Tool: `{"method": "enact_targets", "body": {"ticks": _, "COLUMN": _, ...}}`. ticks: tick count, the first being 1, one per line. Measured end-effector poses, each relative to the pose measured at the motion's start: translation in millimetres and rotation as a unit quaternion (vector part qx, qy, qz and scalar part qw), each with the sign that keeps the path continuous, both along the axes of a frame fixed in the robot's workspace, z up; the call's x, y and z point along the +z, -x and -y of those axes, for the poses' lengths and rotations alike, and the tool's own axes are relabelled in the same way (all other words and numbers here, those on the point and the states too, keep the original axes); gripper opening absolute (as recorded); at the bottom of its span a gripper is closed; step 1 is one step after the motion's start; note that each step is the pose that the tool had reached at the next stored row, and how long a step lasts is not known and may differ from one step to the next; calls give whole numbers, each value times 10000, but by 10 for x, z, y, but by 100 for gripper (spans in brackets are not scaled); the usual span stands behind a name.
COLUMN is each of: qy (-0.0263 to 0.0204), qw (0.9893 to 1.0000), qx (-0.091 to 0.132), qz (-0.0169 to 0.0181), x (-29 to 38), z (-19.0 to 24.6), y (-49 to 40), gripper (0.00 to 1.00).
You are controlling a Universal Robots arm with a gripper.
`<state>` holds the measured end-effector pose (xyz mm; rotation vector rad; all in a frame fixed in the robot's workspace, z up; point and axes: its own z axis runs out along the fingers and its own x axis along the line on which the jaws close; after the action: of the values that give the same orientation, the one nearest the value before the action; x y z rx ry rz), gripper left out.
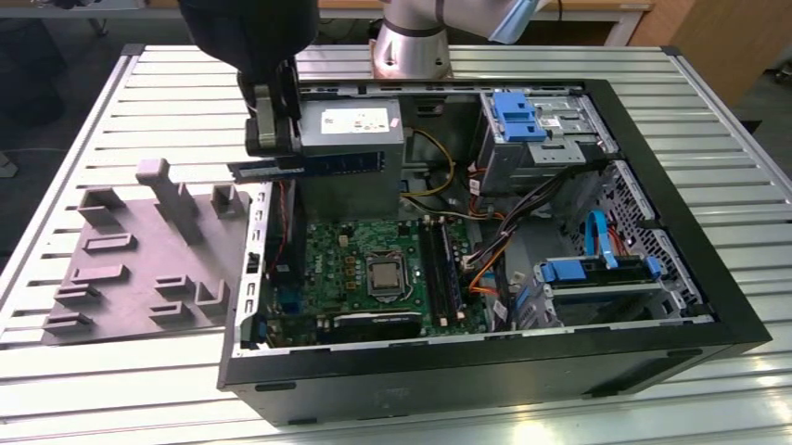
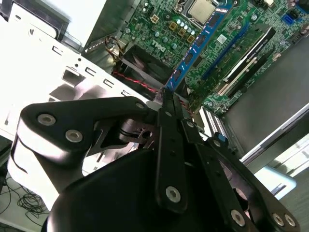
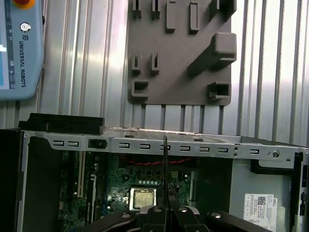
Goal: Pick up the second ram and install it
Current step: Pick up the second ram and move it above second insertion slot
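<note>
The end effector [image 1: 277, 153] is pressed together on the second ram [image 1: 332, 164], pinching it by one end. In the second wrist view the dark fingers [image 2: 169, 125] meet at the near end of the blue stick [image 2: 199, 42], which runs away from the end effector [image 2: 166, 99] with its row of small black chips showing. In the first wrist view the stick is seen edge-on, a thin dark line [image 3: 165, 164] rising from the end effector [image 3: 165, 212].

In the exterior view the ram hangs level in the air over the open computer case [image 1: 495, 366], just inside the side wall on the exterior view's left, and lies across the front of the grey power supply [image 1: 351, 130]. It touches nothing but the fingers.

Below it lies the green board [image 1: 352, 250] with its square processor [image 1: 386, 276]. The long black slots [image 1: 440, 269] run on the far side of the processor, toward the exterior view's right, well apart from the stick. In the second wrist view one of these slots [image 2: 251, 53] looks to have a green stick seated beside it. Twisted red and black wires [image 2: 130, 79] cross near the case's metal wall [image 3: 193, 145]. Orange cables [image 1: 489, 255] hang just beside the slots.

The case also holds two blue drive carriers [image 1: 517, 113] [image 1: 592, 271]. Outside it, on the ribbed bench [image 1: 99, 389], stands the grey plastic block [image 1: 136, 269] with upright posts, a little apart from the case wall. A pale handheld controller [image 3: 19, 48] lies on the bench in the first wrist view.
</note>
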<state>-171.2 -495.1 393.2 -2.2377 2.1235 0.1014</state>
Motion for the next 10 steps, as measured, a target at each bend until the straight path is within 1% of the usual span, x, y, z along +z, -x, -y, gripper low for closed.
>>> {"method": "enact_targets", "body": {"ticks": 10, "qy": 0, "qw": 10000, "qx": 0, "qz": 0, "x": 0, "z": 0, "y": -70, "gripper": 11}}
